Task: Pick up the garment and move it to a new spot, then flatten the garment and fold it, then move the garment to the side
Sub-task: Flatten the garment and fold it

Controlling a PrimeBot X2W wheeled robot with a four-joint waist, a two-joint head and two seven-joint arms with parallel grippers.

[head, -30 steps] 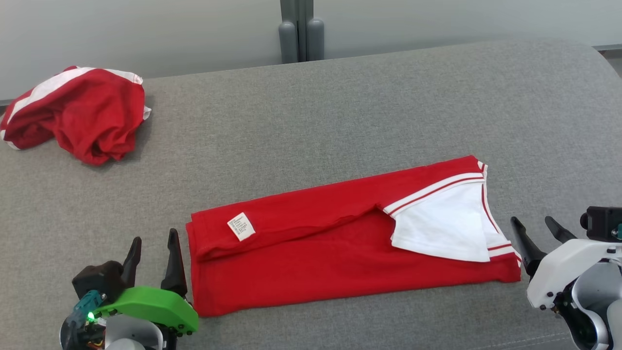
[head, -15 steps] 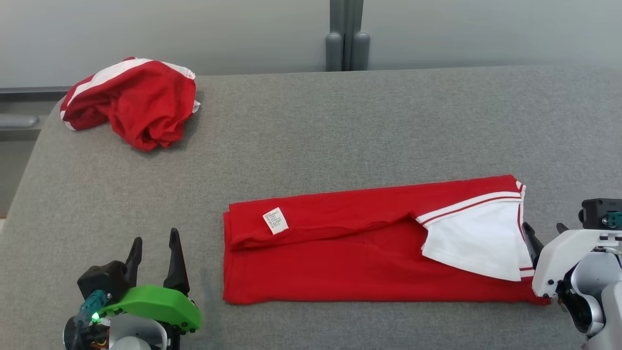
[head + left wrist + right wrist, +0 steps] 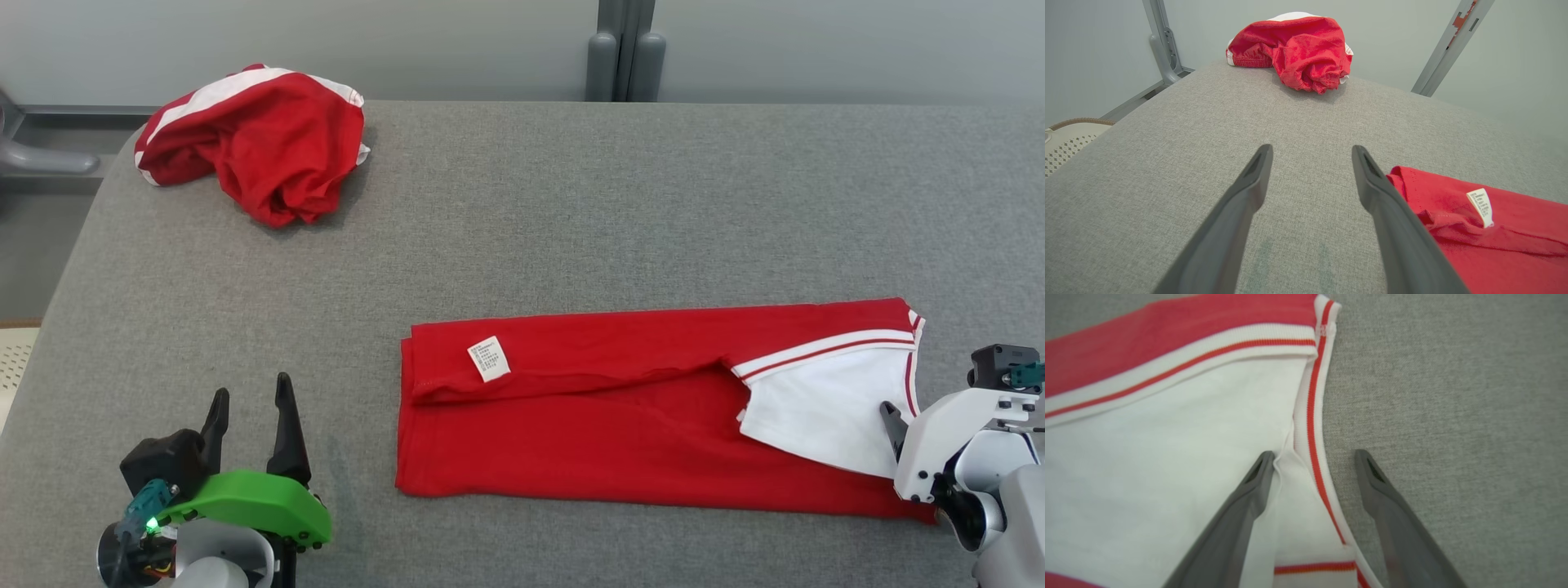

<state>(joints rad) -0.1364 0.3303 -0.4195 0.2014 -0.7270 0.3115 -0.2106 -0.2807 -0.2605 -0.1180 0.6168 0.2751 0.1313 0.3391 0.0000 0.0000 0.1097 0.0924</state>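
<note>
Near-right on the worktop (image 3: 571,204) lies the folded garment (image 3: 612,425); left tool (image 3: 251,385), wide open and empty, sits off its left end; right tool (image 3: 1313,454), open too, straddles its white edge, guessing for the next fold.

The right gripper (image 3: 1314,455) stands wide open over the garment (image 3: 1167,428), astride its white, red-striped edge. One finger sits over white cloth, the other over the grey tabletop (image 3: 1453,396) beside it.
</note>
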